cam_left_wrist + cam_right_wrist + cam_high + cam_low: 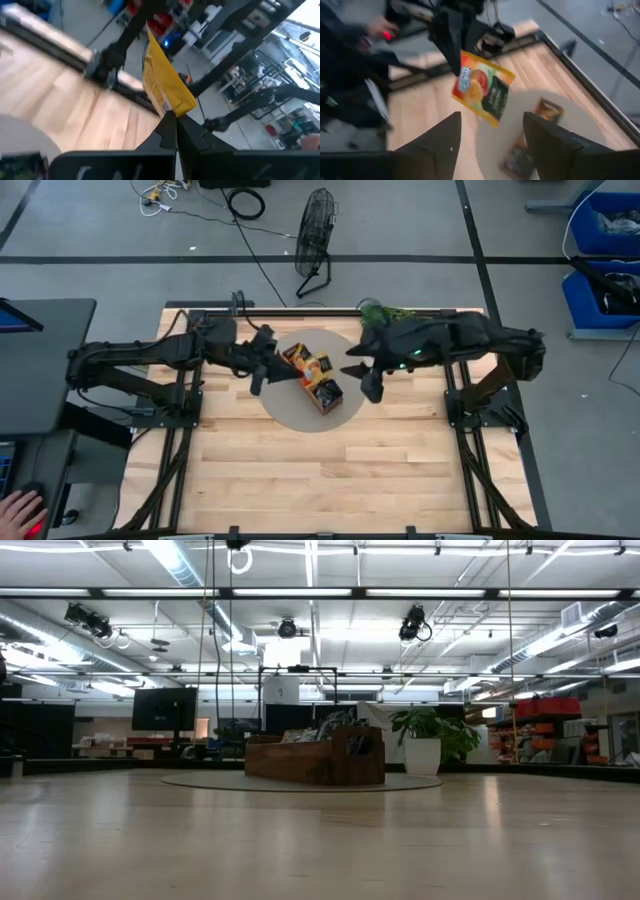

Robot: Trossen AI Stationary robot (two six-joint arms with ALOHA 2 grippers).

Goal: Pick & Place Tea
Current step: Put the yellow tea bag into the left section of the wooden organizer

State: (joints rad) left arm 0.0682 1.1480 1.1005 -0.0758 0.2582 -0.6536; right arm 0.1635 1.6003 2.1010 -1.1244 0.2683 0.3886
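Observation:
A yellow-orange tea sachet [162, 82] is up in the air with my left gripper [170, 116] shut on it, above the brown wooden tray [318, 383]. The right wrist view shows the same sachet [484, 89], printed with fruit, under the left gripper's dark fingers [451, 42]. My right gripper [492, 145] is open and empty, raised over the tray's right side [365, 375]. The tray rests on a round grey mat [290, 410] and holds several more sachets [322, 375]. My left gripper pinches one corner of the sachet [168, 109] between its two shut fingers. The fingers come from the table's left, roughly level. The sachet sticks out beyond the fingertips, tilted and lifted clear of tray and table.
A small green plant [376, 310] stands at the far edge behind the right arm. A fan [316, 240] sits on the floor beyond the table. A person's hand [20, 510] shows at the near left. Bare wood [330, 480] lies on the near side.

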